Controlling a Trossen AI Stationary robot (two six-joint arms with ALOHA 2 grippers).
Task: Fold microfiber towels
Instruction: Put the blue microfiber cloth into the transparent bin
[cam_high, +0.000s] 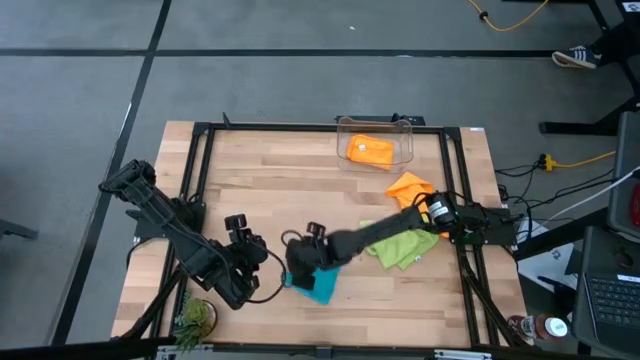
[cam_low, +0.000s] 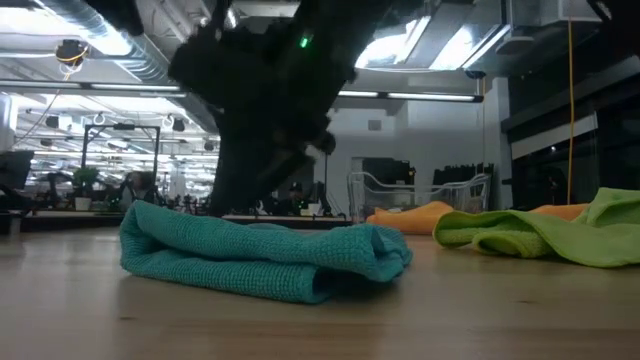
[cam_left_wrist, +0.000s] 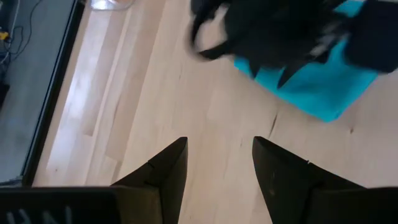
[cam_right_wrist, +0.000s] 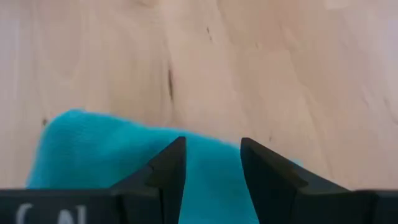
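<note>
A teal-blue towel (cam_high: 320, 288) lies folded in a low bundle on the table near its front, also in the low view (cam_low: 260, 255). My right gripper (cam_high: 300, 265) is open right above it, with teal cloth showing between its fingers (cam_right_wrist: 211, 146). My left gripper (cam_high: 255, 245) is open and empty over bare wood (cam_left_wrist: 217, 146), just left of the teal towel (cam_left_wrist: 317, 87). A lime green towel (cam_high: 405, 245) lies crumpled to the right. An orange towel (cam_high: 408, 187) lies beyond it. A second orange towel (cam_high: 368, 150) lies in the clear bin (cam_high: 345, 125). My right gripper stands open over the teal towel's top (cam_right_wrist: 93, 149), fingers pointing down. I cannot tell whether its fingertips touch the cloth. The towel lies flat on the table.
The clear bin stands at the table's far edge, also in the low view (cam_low: 420, 190). A small green plant (cam_high: 195, 318) sits at the near left corner. Black frame rails (cam_high: 200, 160) run along the table's sides. Bare wood lies left of the teal towel.
</note>
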